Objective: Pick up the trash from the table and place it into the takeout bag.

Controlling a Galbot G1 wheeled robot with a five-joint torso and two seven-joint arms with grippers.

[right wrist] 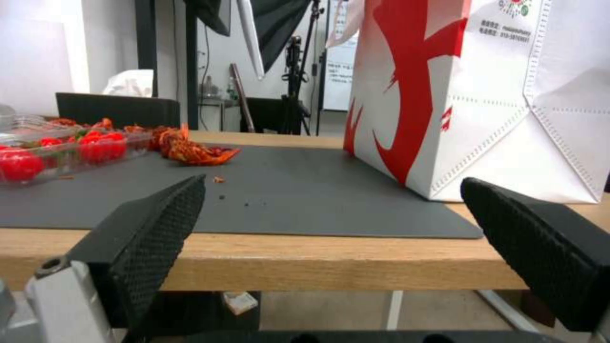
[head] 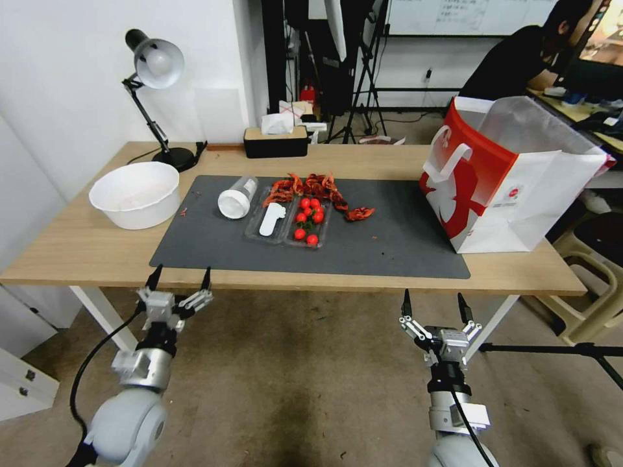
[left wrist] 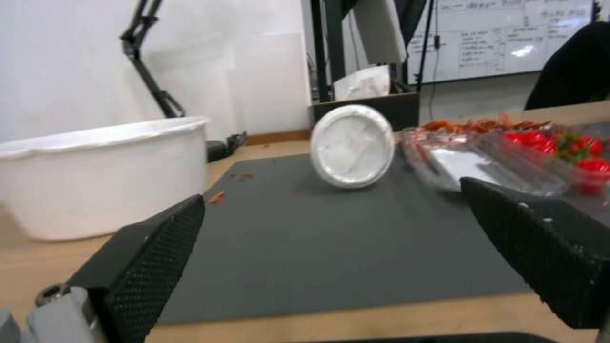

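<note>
On the table's (head: 84, 246) dark mat lie a clear white-lidded cup (head: 237, 196) on its side, a clear tray (head: 289, 220) with cherry tomatoes and a white spoon, and red crayfish shells (head: 311, 187). A round white bowl (head: 133, 194) stands at the left end. The red and white takeout bag (head: 513, 175) stands open at the right end. Both grippers hover open and empty just off the near edge, the left gripper (head: 182, 272) before the mat's left corner, the right gripper (head: 433, 298) before its right part. The left wrist view faces the cup's lid (left wrist: 352, 145); the right wrist view faces the bag (right wrist: 483, 95).
A black desk lamp (head: 156, 65) and a black tissue box (head: 276, 139) stand along the table's far edge. Small red crumbs dot the mat (head: 389, 246). A beige stool (head: 590, 285) and a black stand bar sit on the floor to the right.
</note>
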